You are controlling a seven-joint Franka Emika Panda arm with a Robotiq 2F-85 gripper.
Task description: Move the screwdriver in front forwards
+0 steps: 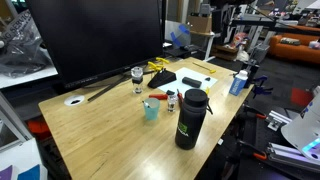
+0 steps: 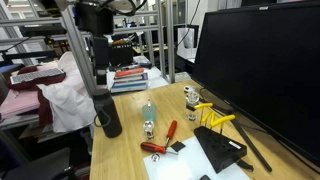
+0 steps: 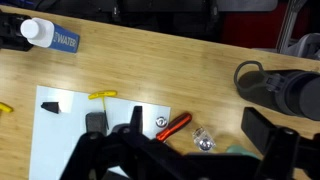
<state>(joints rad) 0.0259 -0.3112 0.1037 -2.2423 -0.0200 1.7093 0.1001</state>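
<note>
The screwdriver [image 3: 176, 124] has a red handle and lies slanted on the wooden table, just right of a white sheet [image 3: 60, 125]. It also shows in both exterior views [image 1: 157, 98] [image 2: 169, 131]. In the wrist view my gripper [image 3: 196, 135] is open and empty. It hangs well above the table, with its dark fingers framing the screwdriver from above. A small metal ring [image 3: 161, 122] lies by the handle and a small clear jar [image 3: 204, 141] sits just right of it.
A tall black bottle [image 1: 190, 118] [image 3: 285, 90] stands near the table's front edge. Also on the table are a teal cup [image 1: 151, 110], a yellow-and-black tool [image 1: 160, 68], a water bottle [image 3: 50, 37] and a glass jar [image 1: 137, 78]. A large monitor [image 1: 95, 35] stands at the back.
</note>
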